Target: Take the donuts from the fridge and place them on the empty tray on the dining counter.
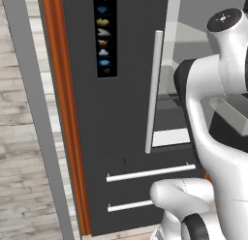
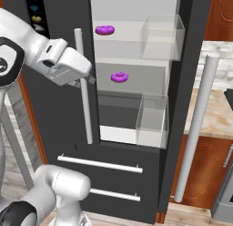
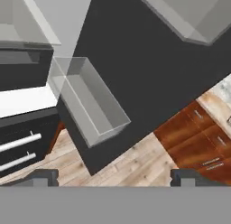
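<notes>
Claw [image 3: 114, 177] spread wide, holding nothing, beside open fridge [image 2: 68, 111]; two purple donuts [image 2: 105, 30] on white shelves beyond, wooden floor [image 3: 135, 162] beneath.

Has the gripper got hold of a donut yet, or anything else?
Nothing is held. In the hand view the gripper is open with nothing between its fingertips. Both donuts sit on shelves inside the open fridge.

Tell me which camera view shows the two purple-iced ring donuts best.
The right base view: the upper donut and the lower donut each lie in plain sight on separate glass shelves inside the open fridge. The left base view and the hand view give nothing of them.
</notes>
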